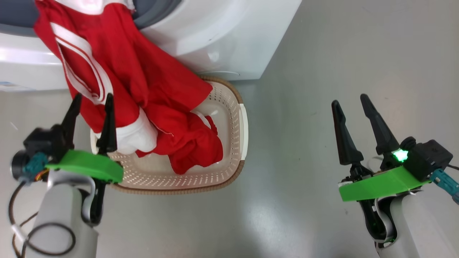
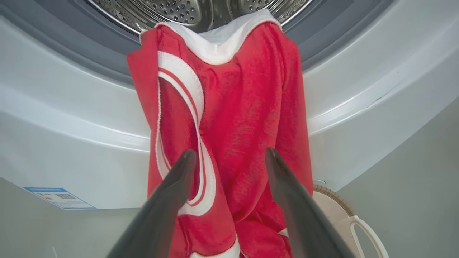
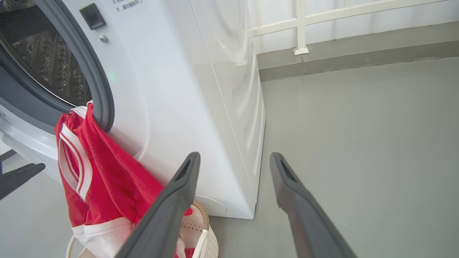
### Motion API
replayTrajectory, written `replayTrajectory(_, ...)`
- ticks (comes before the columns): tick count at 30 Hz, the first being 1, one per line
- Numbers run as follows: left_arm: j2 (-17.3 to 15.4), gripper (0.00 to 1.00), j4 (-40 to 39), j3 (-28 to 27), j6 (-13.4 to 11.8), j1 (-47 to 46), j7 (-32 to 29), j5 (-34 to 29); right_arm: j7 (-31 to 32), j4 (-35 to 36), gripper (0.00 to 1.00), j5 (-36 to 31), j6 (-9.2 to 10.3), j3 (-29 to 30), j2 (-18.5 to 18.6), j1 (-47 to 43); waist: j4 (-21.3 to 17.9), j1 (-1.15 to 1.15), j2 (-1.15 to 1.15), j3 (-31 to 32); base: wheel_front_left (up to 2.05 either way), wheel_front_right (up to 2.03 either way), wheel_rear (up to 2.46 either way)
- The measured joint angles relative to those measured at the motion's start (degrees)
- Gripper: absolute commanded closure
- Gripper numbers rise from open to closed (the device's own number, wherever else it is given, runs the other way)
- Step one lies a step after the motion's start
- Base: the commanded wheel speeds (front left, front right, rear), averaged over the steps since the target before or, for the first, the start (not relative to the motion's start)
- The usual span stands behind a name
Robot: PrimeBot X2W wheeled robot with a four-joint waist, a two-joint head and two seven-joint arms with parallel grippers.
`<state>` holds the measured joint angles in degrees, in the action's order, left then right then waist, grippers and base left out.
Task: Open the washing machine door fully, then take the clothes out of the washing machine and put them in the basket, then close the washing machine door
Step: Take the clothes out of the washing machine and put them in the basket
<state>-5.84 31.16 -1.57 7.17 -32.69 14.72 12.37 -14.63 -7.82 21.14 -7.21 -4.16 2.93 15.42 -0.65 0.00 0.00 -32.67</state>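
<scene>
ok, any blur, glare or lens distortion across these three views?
Head view: left gripper slightly smeared, right gripper sharp, soft glare on the floor. Left wrist view: near fingers out of focus, washing machine front bowed by the wide lens. Right wrist view: fingers soft, clothes crisp, sheen on the machine's side.

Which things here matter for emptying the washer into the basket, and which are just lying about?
For the job: clothes, washing machine, basket.
Just there: blue sticker, white railing.
</scene>
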Motion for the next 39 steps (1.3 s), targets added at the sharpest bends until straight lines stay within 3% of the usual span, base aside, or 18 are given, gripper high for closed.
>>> replayTrajectory(18, 0.97, 0.0, -16.82, -2.0, 0.0, 14.87, 0.0, -0.87, 0.0, -0.44, 0.0, -0.08, 0.0, 0.6, -0.01, -3.3, -0.32, 0.0, 0.0, 3.87, 0.0, 0.0, 0.0)
replayTrajectory(39, 0.7, 0.0, -18.06, -0.79, 0.0, 13.38, 0.0, -0.12, 0.0, -0.44, 0.0, -0.07, 0.0, 1.18, -0.02, -3.46, 0.1, 0.0, 0.0, 3.25, 0.0, 0.0, 0.0)
